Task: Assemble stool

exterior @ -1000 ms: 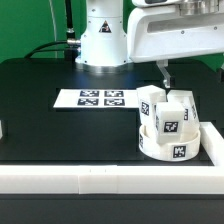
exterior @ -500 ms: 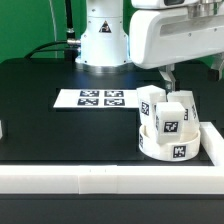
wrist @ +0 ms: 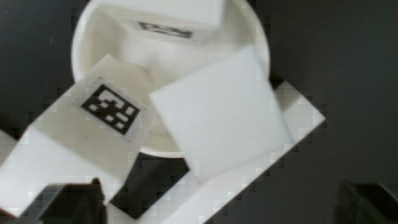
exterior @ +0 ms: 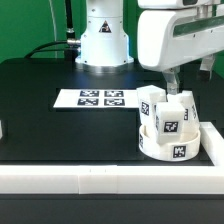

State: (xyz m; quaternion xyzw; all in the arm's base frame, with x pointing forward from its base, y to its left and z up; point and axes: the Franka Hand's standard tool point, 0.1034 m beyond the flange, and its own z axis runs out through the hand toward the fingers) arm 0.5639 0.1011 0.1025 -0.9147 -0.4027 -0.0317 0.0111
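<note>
Black table [exterior: 40, 110] fills the scene | white rail [exterior: 100, 180] along front edge, cut off both sides | seat [exterior: 170, 148] by the rail, legs [exterior: 172, 112] piled on it | gripper [exterior: 172, 78] above, jaws spread wide, empty, fingertips partly hidden

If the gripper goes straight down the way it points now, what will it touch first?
Most likely the legs standing on the round seat: the wrist view shows the open gripper aimed at them, with the seat behind. Which leg comes first is unclear, since depth is hard to judge.
</note>
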